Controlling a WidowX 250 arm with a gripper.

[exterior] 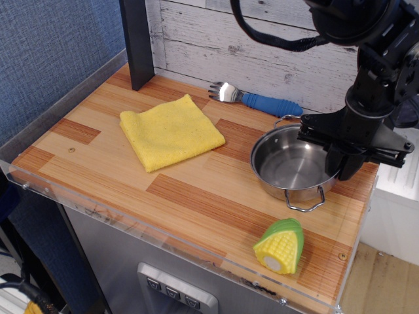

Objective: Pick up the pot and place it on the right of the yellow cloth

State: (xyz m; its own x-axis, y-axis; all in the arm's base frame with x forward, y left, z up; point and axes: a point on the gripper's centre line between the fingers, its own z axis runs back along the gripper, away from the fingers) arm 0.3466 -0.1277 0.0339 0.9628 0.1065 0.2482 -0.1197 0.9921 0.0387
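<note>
The shiny steel pot [288,167] stands upright on the wooden table, to the right of the yellow cloth [171,131], with a stretch of bare wood between them. One wire loop handle points to the front and the other to the back. My gripper [343,165] reaches down from the upper right, and its dark fingers clasp the pot's right rim. The cloth lies flat and folded at the back left.
A metal fork with a blue handle [256,100] lies behind the pot by the back wall. A toy corn [280,245] lies at the front right, near the table edge [196,252]. A black post [136,42] stands at the back left.
</note>
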